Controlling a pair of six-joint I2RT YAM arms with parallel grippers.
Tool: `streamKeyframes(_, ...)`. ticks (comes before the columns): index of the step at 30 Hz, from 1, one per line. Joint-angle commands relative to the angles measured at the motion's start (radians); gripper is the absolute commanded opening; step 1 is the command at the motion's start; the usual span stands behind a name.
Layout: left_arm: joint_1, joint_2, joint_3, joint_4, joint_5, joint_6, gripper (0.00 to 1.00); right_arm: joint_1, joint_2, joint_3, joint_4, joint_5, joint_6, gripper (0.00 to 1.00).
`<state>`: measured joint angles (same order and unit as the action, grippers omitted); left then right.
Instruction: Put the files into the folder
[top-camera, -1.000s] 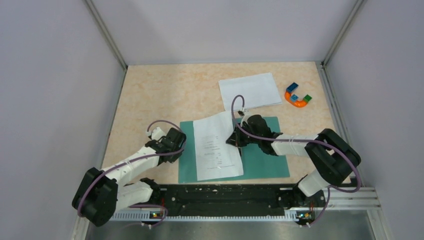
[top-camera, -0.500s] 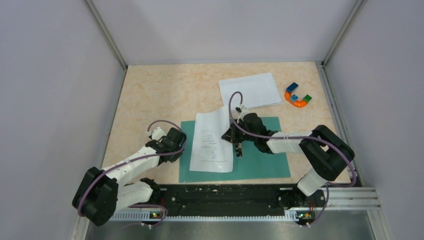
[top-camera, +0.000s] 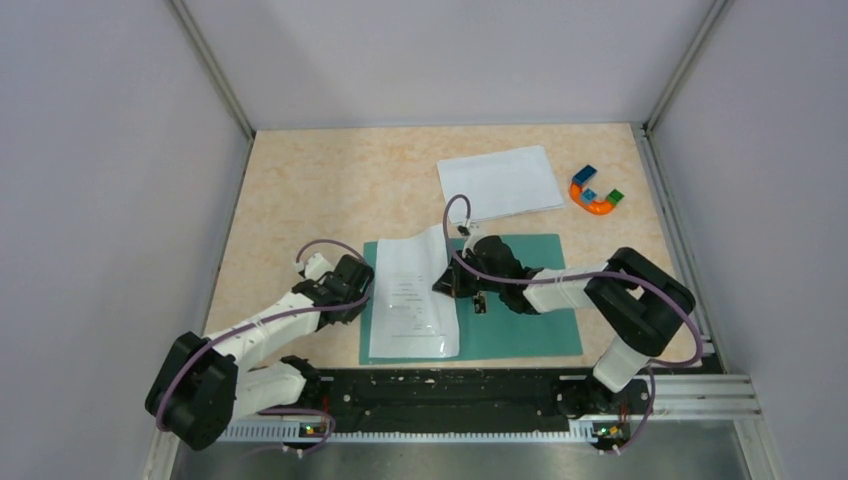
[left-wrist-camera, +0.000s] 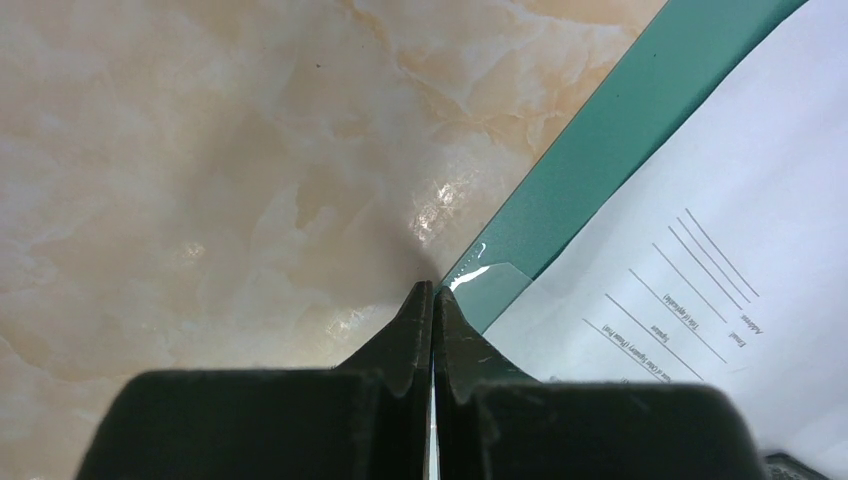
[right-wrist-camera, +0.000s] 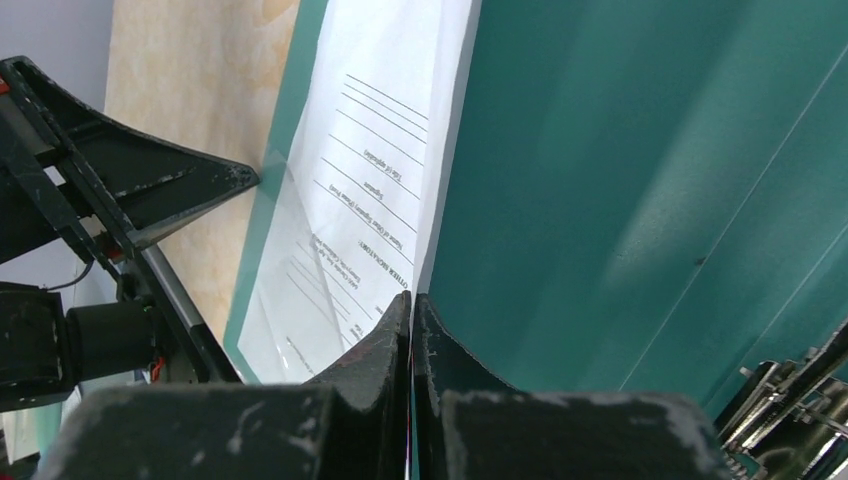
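— What is the right gripper (right-wrist-camera: 410, 300) doing?

— Its fingers are pressed together on the right edge of the printed sheet (right-wrist-camera: 370, 170). That sheet lies over the left half of the open green folder (right-wrist-camera: 600, 150).

— And the left gripper (left-wrist-camera: 432, 295)?

— Its fingers are together too, with the tips at the folder's left edge beside a clear corner (left-wrist-camera: 490, 278). I can't tell whether they nip it.

— Which step is this, then?

— Seating the first sheet, I'd say. Next it wants squaring to the folder's edges and letting go. After that comes a reach to the far side for the blank sheet (top-camera: 500, 182), which lies on the table (top-camera: 330, 190) just beyond the folder.

— And the count?

— Two sheets, one on the folder and one off it. One folder and two grippers. There is also one toy horseshoe (top-camera: 596, 192) at the far right, no part of the job.
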<state>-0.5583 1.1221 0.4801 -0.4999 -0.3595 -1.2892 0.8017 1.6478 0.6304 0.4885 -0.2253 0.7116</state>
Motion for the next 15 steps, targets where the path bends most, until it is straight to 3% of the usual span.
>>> streamKeyframes(1,-0.009,0.035,-0.041,-0.023,0.039,-0.024,0.00,0.034,0.025,0.046,0.044,-0.007,0.005,0.00)
streamKeyframes(8,-0.011,0.037,-0.041,-0.024,0.038,-0.026,0.00,0.057,0.057,0.076,0.036,-0.016,-0.005,0.00)
streamKeyframes(15,-0.014,0.034,-0.044,-0.023,0.038,-0.028,0.00,0.059,0.028,0.054,0.026,0.085,0.013,0.00)
